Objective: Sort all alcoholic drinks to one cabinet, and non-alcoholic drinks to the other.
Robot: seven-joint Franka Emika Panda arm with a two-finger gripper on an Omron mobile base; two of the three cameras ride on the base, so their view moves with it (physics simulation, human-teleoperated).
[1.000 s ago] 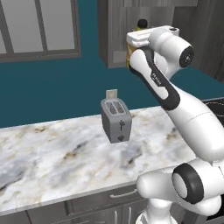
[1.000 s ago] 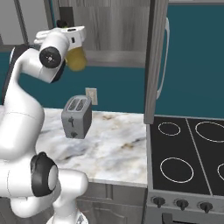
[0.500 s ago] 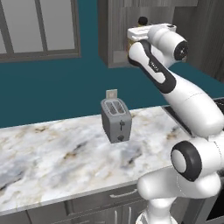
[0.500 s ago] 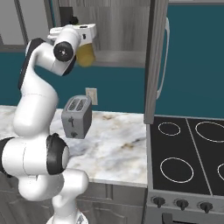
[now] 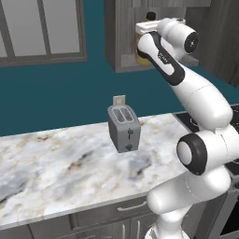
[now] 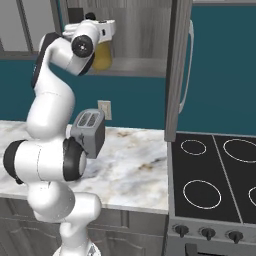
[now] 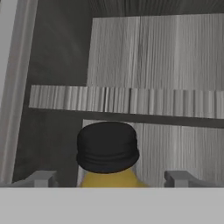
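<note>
A yellow bottle (image 6: 103, 56) with a black cap (image 7: 107, 146) stands upright at the mouth of the open upper cabinet (image 6: 137, 30), just above its shelf (image 6: 135, 66). My gripper (image 7: 111, 178) is shut on the bottle's body, with one fingertip showing on each side of it in the hand view. From the left base view the bottle (image 5: 141, 55) sits partly behind my hand, its cap poking up above it. Past the cap I see the cabinet's back wall and an upper shelf (image 7: 127, 101). Whether the bottle rests on the shelf I cannot tell.
The cabinet's open door (image 6: 178, 70) hangs edge-on to the right of the bottle. A grey toaster (image 5: 124, 129) stands on the marble counter (image 5: 51, 172) below. A black stove (image 6: 215, 172) adjoins the counter's right end. A window (image 5: 42, 30) is at the left.
My arm has stretched up and forward, carrying the bottle a little deeper toward the cabinet. Toaster and counter have stayed put.
</note>
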